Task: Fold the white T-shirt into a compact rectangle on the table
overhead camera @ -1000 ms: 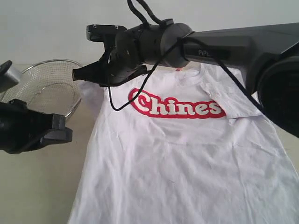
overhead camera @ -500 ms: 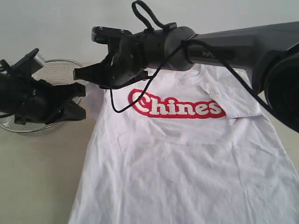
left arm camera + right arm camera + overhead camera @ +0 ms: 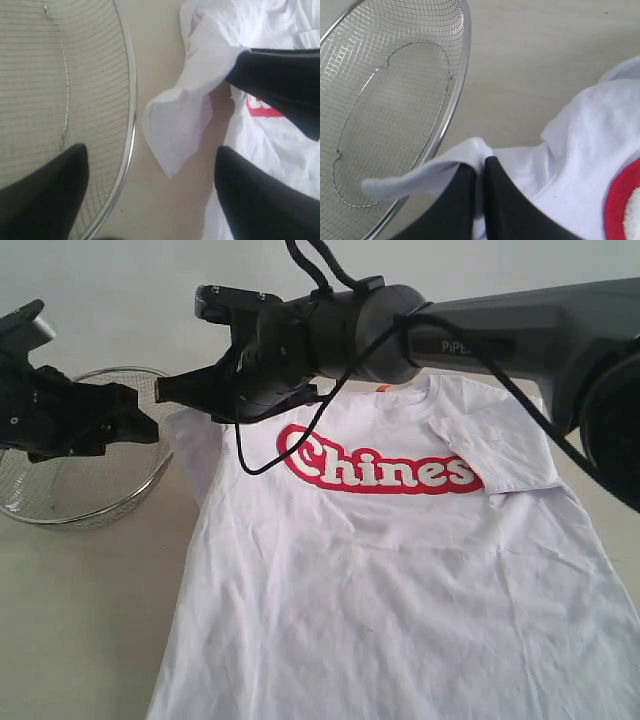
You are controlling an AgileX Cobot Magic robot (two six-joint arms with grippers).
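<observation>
Getting jaw detail from wrist views only, exterior view hiding it. Hovering left gripper (image 3: 149,152) beside round wire-mesh metal basket (image 3: 70,480) rim, jaws spread wide, gripping nothing. Pinching white short-sleeved T-shirt's (image 3: 400,590) sleeve (image 3: 175,130) in right gripper (image 3: 480,167), jaws pressed together on fabric, sleeve raised. Lying otherwise flat on broad pale beige matte table (image 3: 80,640), plain pale wall behind. Reaching right arm across shirt's collar from the right.

Robotics lab: two black robot arms (image 3: 520,335) reach over a pale beige table (image 3: 80,640) before a plain white wall (image 3: 120,280).
</observation>
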